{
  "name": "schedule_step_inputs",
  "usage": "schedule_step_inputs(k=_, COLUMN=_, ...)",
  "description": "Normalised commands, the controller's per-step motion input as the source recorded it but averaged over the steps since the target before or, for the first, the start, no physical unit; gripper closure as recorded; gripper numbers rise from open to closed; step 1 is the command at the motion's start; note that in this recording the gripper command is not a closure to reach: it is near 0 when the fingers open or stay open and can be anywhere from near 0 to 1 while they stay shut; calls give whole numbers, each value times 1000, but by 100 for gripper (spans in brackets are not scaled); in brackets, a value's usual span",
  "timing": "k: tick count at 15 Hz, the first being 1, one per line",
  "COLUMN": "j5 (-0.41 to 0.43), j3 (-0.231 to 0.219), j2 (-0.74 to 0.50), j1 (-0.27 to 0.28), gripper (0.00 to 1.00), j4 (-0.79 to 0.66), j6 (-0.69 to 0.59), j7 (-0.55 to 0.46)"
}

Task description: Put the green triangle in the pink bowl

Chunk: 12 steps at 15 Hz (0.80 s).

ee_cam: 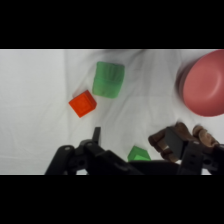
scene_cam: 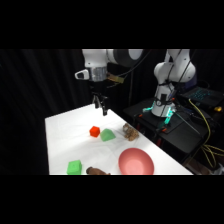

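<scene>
The gripper [scene_cam: 102, 107] is hanging open and empty above the worktop [scene_cam: 62, 137]. I'm seeing the green triangle [scene_cam: 107, 134] sitting beside the red block [scene_cam: 94, 131], left of the pink bowl [scene_cam: 136, 162], awaiting pickup.

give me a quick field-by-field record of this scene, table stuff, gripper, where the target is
surface: white table
gripper: above the table, holding nothing; open
green triangle: on the table, beside the red block, below the gripper
pink bowl: near the table's front edge, nothing seen inside it
green cube: near the front edge, left of the bowl in the side view
brown objects: one behind the bowl, one at the front edge
task status: triangle not yet picked up
</scene>
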Motion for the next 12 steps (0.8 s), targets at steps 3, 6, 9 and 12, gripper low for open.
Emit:
schedule_step_inputs(k=3, j5=8, j3=47, j2=-5, j1=-38, gripper=0, j4=-8, j6=35, j7=34)
schedule_step_inputs(k=6, j5=83, j3=44, j2=24, j1=-46, gripper=0, j4=-69, j6=127, j7=26)
schedule_step_inputs(k=9, j5=145, j3=25, j2=59, j1=-75, gripper=0, j4=-121, j6=177, j7=-17)
schedule_step_inputs(k=12, j5=203, j3=12, j2=123, j1=-99, gripper=0, j4=-86, j6=167, j7=-81)
